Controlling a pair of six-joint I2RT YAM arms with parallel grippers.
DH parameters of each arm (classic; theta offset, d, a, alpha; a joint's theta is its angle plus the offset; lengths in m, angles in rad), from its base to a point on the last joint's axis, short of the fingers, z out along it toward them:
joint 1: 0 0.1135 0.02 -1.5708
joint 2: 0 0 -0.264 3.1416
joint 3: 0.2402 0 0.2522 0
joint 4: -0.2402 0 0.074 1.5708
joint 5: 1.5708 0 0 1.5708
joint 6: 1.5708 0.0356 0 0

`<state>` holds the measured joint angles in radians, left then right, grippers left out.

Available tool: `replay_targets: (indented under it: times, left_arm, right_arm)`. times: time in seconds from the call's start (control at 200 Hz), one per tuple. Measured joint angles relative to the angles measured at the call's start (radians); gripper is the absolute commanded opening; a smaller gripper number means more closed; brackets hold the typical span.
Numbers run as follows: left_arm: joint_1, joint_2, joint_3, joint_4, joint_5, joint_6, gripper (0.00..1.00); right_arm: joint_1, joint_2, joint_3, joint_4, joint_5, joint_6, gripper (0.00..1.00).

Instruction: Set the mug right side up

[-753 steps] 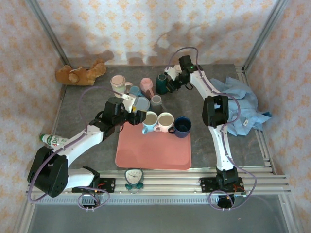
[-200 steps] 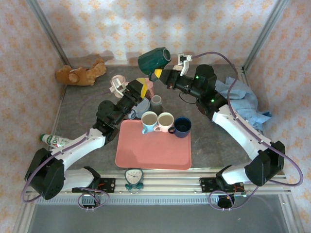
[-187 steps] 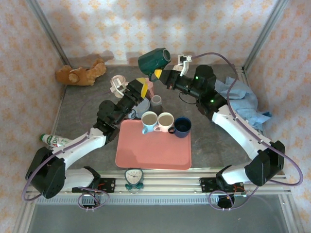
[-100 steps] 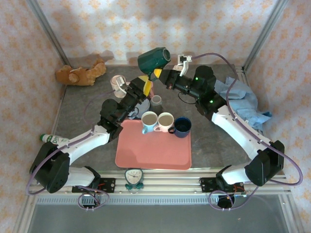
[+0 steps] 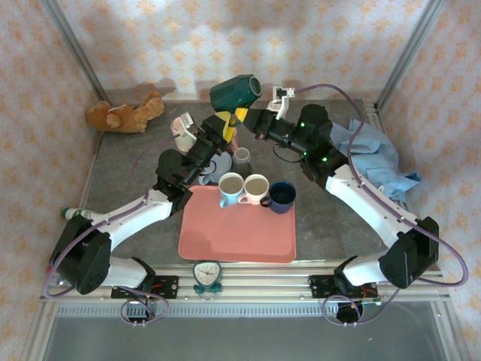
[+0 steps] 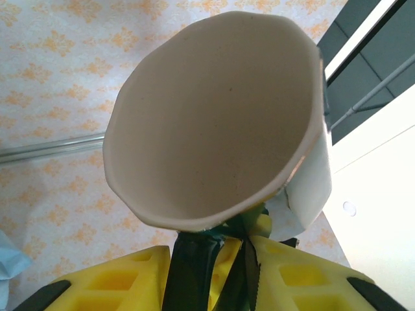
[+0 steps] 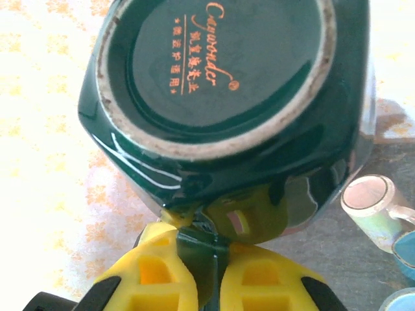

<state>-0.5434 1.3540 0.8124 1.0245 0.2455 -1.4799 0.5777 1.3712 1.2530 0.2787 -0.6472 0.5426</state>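
Top view: dark green mug [image 5: 234, 92] lies on its side in the air over the table's [image 5: 316, 226] rear edge, close to the back wall. The right claw [image 5: 244, 114] is under it and the left claw [image 5: 223, 124] just beside, with a cluster of mugs [image 5: 241, 156] well below. Left wrist: mug mouth faces the lens, its handle [image 6: 191, 265] between the left claw's yellow fingers [image 6: 110, 285]; cannot tell whether they pinch it. Right wrist: right claw [image 7: 207, 278] clamped on the handle, mug base toward the lens.
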Motion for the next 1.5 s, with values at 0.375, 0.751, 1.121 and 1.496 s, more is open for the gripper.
replay_targets:
  times: [0.375, 0.751, 1.121, 1.496]
  left_arm:
    - [0.000, 0.054, 0.023, 0.028, 0.000, -0.035, 0.26]
    - [0.001, 0.061, 0.029, 0.039, 0.000, -0.049, 0.02]
    - [0.000, 0.078, 0.029, 0.004, 0.000, -0.045, 0.00]
    - [0.000, 0.060, 0.029, -0.077, 0.009, 0.071, 0.00]
  right_arm:
    - [0.002, 0.005, -0.039, 0.077, 0.055, 0.056, 0.00]
    - [0.002, 0.013, -0.048, 0.117, 0.071, 0.075, 0.05]
    - [0.004, 0.013, -0.056, 0.067, 0.096, 0.026, 0.46]
    - [0.004, -0.010, -0.056, -0.074, 0.109, -0.055, 0.54]
